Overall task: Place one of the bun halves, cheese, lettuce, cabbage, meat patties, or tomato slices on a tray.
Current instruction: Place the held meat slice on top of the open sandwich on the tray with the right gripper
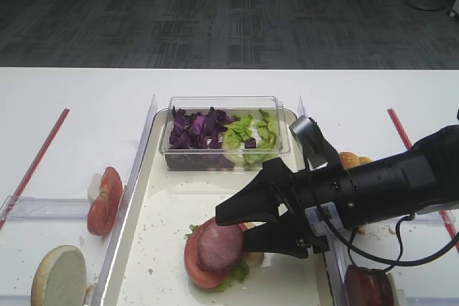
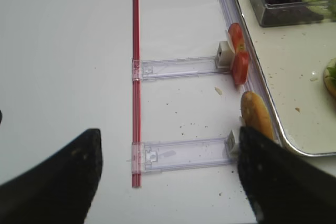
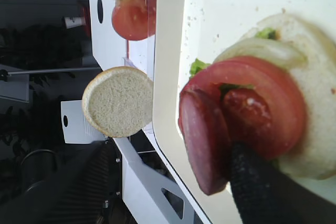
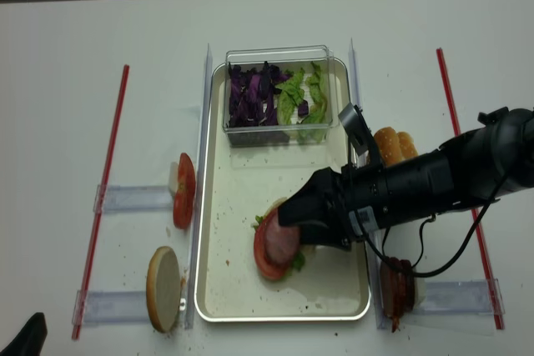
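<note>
Pinkish-brown and dark-rimmed, a meat patty (image 3: 207,140) is leaning between the fingers of the right gripper (image 1: 247,228), which is open rather than clenched on it. It is resting tilted on a tomato slice (image 3: 273,98) that is lying on lettuce (image 3: 198,66) and a pale bun half (image 3: 320,87) on the tray (image 1: 172,213), presumably still to be laid flat on the stack. Spare tomato slices (image 1: 104,201) and another bun half (image 1: 59,276) are being kept in holders left of the tray, and more patties (image 4: 395,289) on its right. Open and empty, the left gripper (image 2: 168,182) is being held over the table (image 2: 68,51).
</note>
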Robot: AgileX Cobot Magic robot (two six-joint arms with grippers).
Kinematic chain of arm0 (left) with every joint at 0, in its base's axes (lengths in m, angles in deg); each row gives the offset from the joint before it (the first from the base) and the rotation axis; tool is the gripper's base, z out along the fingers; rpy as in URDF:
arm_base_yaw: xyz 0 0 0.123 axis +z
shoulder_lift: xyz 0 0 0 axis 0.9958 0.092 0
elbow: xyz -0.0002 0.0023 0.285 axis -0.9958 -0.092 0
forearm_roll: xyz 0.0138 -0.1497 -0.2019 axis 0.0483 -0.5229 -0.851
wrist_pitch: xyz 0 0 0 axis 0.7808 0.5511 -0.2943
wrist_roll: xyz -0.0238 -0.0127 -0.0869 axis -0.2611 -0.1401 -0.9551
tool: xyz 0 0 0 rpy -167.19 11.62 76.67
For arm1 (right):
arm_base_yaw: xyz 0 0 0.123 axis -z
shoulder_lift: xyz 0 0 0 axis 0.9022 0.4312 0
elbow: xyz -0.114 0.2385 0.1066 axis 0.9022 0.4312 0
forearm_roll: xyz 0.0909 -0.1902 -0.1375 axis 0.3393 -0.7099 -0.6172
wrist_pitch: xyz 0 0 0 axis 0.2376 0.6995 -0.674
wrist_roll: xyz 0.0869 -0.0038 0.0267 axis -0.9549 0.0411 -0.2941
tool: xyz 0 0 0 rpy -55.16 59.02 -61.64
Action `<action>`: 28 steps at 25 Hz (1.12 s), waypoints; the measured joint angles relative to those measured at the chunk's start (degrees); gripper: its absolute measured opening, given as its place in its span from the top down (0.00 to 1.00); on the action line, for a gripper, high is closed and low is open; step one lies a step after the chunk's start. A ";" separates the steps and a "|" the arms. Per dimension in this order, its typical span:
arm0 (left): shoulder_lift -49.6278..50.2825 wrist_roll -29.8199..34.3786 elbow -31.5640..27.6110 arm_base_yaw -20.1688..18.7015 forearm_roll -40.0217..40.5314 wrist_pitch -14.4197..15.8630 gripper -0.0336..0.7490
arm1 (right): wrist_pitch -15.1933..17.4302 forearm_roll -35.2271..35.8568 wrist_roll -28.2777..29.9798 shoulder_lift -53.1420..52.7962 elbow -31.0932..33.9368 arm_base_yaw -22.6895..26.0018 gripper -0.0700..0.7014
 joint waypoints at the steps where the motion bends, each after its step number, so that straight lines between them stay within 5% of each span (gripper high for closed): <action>1: 0.00 0.00 0.00 0.00 0.00 0.00 0.33 | 0.00 0.00 0.00 0.00 0.00 0.00 0.24; 17: 0.00 0.00 0.00 0.00 0.00 0.00 0.33 | -5.42 -11.59 -11.39 -9.24 -3.10 0.00 0.24; 28: 0.00 0.00 0.00 0.00 0.00 0.00 0.33 | -7.64 -37.29 -33.25 -17.21 -13.53 0.00 0.24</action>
